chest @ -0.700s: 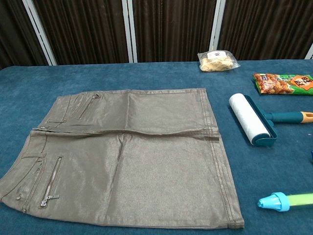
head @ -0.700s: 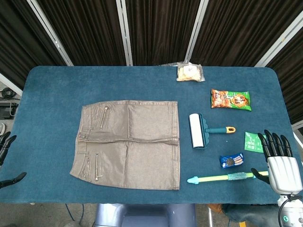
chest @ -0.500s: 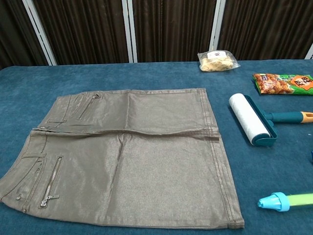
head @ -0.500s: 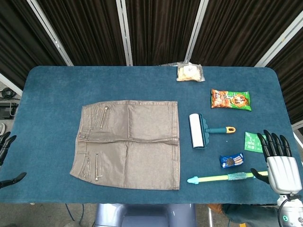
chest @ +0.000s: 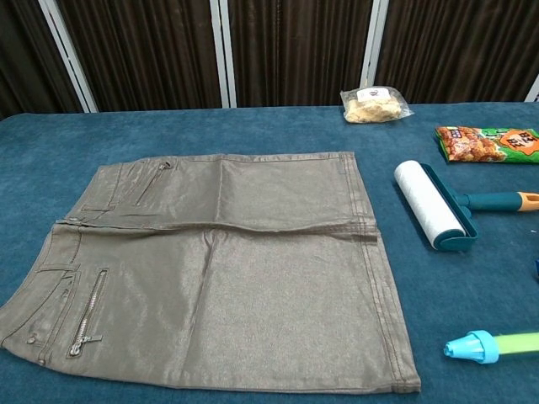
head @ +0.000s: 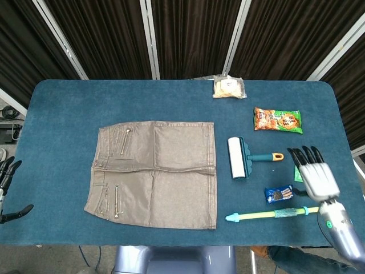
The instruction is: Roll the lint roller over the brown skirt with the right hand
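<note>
The right hand (head: 313, 172) has moved up and inward from the table's near right corner and now hangs just right of the roller's handle tip, fingers spread and holding nothing. Nothing else has shifted.

The roller (head: 239, 157) lies on the table (head: 63, 108) just left of that hand, its white drum toward the skirt, its teal handle with the orange tip pointing at the hand. The skirt (head: 155, 173) lies flat further left, beyond the roller and just beside its drum. A cookie pack (head: 279, 194) and a long green-and-blue tube (head: 268, 214) lie just below and left of the hand; an orange snack bag (head: 277, 120) sits above it.

The left hand (head: 8, 188) hangs at the far left table edge, fingers apart, empty.

The task looks barely begun: the reach is under way, but the roller is untouched. Grasping the handle, carrying it over and rolling the skirt all remain.
</note>
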